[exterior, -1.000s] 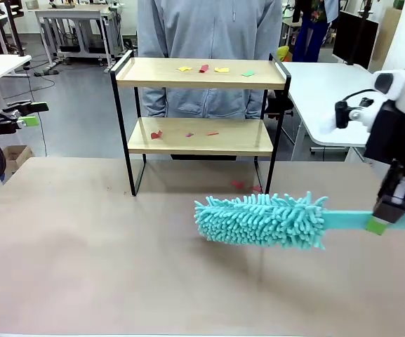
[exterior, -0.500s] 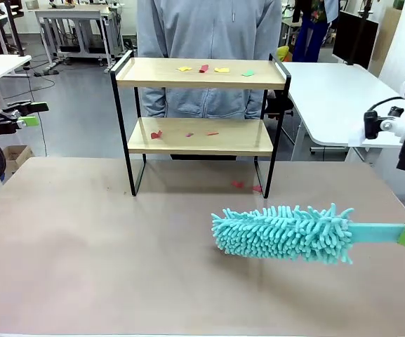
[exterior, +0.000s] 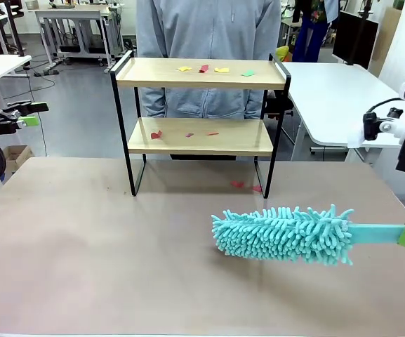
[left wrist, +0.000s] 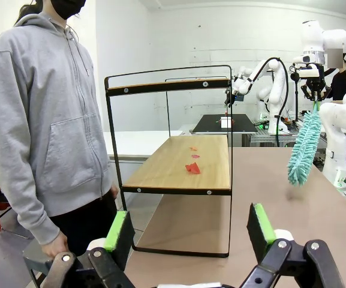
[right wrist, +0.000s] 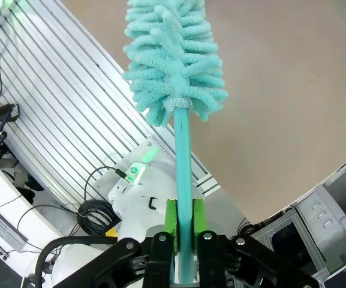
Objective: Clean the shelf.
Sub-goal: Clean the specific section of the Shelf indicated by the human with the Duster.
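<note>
Pincers number two. The right pincer [right wrist: 183, 221], at the right edge of the front view, is clamped tight on the flat handle of one fluffy teal duster [exterior: 283, 235]. The duster's head points toward the frame's centre, low over the brown table [exterior: 83, 246]; whether it touches the table I cannot tell. The left pincer [left wrist: 190, 231] sits at the left edge of the front view, its two green pads [left wrist: 261, 223] wide apart and holding nothing.

One shelf [exterior: 153, 72] stands on the table in the upper middle of the front view, well apart from the duster. Four paper scraps [exterior: 203, 68] lie on its top board, three on its lower board, and two red ones on the table by its right legs. One person in a grey hoodie [exterior: 209, 28] stands just behind it.
</note>
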{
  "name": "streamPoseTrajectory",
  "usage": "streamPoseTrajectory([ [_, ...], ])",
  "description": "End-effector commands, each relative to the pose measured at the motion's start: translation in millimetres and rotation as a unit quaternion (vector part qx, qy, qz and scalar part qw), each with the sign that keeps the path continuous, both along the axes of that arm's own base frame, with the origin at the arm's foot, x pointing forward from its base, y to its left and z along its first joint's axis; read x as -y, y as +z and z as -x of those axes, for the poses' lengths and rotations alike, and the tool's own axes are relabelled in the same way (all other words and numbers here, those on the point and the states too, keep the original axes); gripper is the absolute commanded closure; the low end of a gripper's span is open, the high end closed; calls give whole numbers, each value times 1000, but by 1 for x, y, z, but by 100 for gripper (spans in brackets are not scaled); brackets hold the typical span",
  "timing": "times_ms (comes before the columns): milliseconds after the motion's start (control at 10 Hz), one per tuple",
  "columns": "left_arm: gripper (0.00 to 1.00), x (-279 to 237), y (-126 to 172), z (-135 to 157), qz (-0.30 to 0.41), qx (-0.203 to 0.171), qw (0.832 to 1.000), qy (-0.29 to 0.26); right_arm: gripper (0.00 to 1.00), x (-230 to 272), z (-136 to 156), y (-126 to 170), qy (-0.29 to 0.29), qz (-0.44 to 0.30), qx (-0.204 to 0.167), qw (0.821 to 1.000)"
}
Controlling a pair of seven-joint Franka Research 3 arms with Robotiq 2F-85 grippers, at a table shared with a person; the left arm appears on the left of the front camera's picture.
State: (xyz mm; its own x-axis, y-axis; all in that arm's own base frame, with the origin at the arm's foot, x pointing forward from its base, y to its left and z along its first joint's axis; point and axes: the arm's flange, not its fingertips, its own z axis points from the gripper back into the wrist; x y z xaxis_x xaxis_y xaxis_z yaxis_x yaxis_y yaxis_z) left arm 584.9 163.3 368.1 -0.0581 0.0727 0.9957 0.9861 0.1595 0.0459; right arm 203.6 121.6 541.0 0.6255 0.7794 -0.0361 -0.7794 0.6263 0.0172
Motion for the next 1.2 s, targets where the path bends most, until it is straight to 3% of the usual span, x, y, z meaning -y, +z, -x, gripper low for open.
streamPoseTrajectory([
  [0, 0, 1, 3, 1, -2, 7, 1000, 2, 87, -1, -1, 1, -1, -4, 1, 1000],
  [1100, 0, 1, 3, 1, -2, 7, 1000, 2, 87, -1, -1, 1, -1, -4, 1, 1000],
])
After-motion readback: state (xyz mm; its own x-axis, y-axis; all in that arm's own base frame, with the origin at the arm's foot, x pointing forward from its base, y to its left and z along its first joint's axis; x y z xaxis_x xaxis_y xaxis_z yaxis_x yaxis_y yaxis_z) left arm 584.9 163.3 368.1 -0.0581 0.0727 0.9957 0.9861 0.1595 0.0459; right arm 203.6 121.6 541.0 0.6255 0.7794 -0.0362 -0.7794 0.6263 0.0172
